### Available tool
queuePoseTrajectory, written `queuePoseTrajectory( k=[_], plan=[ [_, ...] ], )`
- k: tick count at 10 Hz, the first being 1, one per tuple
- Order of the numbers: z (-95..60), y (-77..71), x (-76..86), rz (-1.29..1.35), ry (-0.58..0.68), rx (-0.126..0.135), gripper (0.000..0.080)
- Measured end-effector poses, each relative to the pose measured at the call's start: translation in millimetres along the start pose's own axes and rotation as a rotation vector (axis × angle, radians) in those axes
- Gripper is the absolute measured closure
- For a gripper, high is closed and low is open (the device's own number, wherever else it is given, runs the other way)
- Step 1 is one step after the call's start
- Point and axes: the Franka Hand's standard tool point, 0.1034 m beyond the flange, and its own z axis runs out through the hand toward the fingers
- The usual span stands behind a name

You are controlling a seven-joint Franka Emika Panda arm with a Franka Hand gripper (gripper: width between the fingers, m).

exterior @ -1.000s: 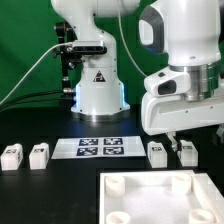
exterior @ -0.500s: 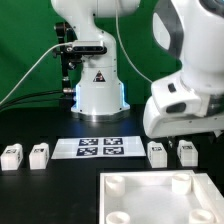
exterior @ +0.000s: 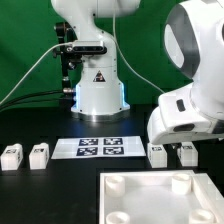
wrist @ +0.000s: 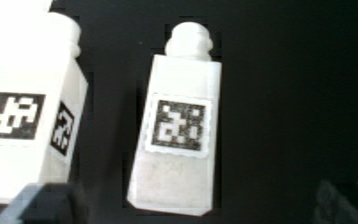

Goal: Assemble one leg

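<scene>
hand point(exterior: 181, 133) hangs low at the exterior view's right, fingers spread apart. Wrist view centres on the leg point(wrist: 181, 125): flat on the worktop point(exterior: 60, 185), tag up, looks ungrasped. Risk: neighbour leg point(wrist: 25, 110) lies just beside it, gap is tight, and a finger coming down could clip or shove it. Worktop is plain black. Green backdrop point(exterior: 25, 40) behind, white panel point(exterior: 150, 177) near, marker board point(exterior: 100, 147) alongside.
</scene>
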Motion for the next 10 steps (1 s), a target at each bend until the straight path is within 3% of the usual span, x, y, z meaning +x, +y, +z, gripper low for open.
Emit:
queuePoseTrajectory(
  k=[6,9,10],
  plan=[
    [38.0,-5.5,0.3,0.01,-0.067,-0.011,0.015],
    [41.4,-5.6,0.9,0.007,-0.063,-0.011,0.015],
    [41.4,-5.6,0.9,0.007,-0.063,-0.011,0.0276]
  ],
)
